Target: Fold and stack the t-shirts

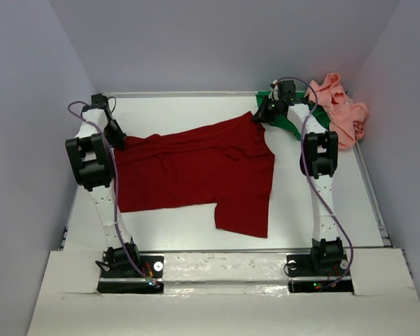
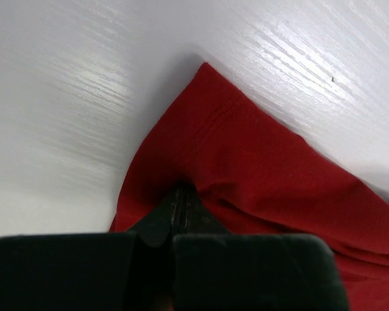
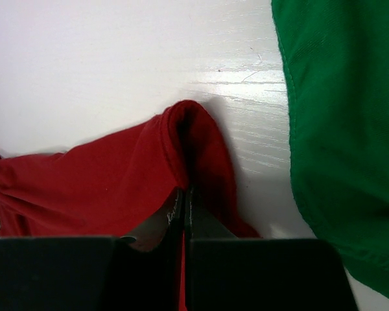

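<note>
The dark red t-shirt [image 1: 196,171] lies spread across the middle of the white table, one sleeve hanging toward the front. My left gripper [image 1: 117,138] is shut on its left edge; the wrist view shows the fingertips [image 2: 179,194] pinching red cloth [image 2: 259,162]. My right gripper [image 1: 260,113] is shut on the shirt's far right corner, with a fold of red cloth [image 3: 117,175] pinched between its jaws [image 3: 184,194]. The green t-shirt [image 1: 294,120] lies at the back right, partly under the right arm, and shows in the right wrist view [image 3: 340,129]. The salmon pink t-shirt [image 1: 343,112] is bunched in the back right corner.
Grey walls enclose the table [image 1: 301,210] on three sides. The arm bases [image 1: 129,269] stand at the near edge on a white board.
</note>
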`<act>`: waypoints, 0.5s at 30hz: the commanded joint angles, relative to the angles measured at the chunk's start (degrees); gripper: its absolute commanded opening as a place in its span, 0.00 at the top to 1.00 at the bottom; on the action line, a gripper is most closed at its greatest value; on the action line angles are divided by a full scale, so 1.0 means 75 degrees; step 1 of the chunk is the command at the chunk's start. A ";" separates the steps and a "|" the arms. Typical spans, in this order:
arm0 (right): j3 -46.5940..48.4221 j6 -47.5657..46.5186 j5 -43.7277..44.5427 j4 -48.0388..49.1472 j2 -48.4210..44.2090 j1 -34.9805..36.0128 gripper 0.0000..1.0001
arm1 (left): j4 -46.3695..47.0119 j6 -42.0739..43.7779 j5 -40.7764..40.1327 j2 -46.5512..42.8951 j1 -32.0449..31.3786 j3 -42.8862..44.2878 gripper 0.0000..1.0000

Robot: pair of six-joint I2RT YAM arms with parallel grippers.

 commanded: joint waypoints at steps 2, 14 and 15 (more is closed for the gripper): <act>-0.0019 -0.0020 -0.0107 0.0340 -0.0473 -0.0029 1.00 | -0.0091 -0.0020 -0.0434 -0.0504 -0.0024 0.0429 1.00; -0.0019 -0.0031 -0.0131 0.0340 -0.0461 -0.0029 1.00 | 0.0074 -0.0114 -0.0458 -0.0903 -0.0024 0.0652 1.00; -0.0019 -0.0031 -0.0131 0.0340 -0.0473 -0.0029 1.00 | 0.0039 -0.0056 -0.0319 -0.0879 -0.0024 0.0617 0.93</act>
